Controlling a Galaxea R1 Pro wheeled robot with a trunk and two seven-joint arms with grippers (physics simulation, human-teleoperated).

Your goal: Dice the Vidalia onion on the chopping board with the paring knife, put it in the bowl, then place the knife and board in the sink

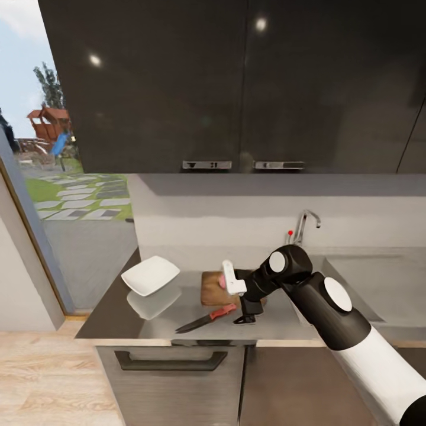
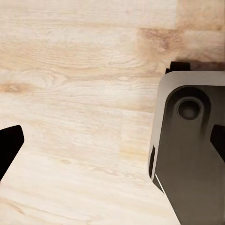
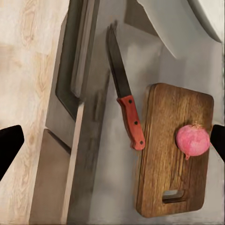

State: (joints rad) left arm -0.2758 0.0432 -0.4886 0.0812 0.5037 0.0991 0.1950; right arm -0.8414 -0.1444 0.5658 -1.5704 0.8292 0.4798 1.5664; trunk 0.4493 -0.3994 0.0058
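A pink-red Vidalia onion lies on the wooden chopping board, which rests on the grey countertop. The paring knife, red-handled, lies on the counter beside the board, near the front edge; in the head view the knife sits just in front of the board. My right gripper hovers open above the board and knife, its fingertips spread wide with nothing between them. A white square bowl stands to the board's left. My left gripper is open over the wooden floor.
The sink with its faucet lies to the right of the board. Dark wall cabinets hang overhead. A drawer handle sits below the counter's front edge. The robot's dark base shows beside the left gripper.
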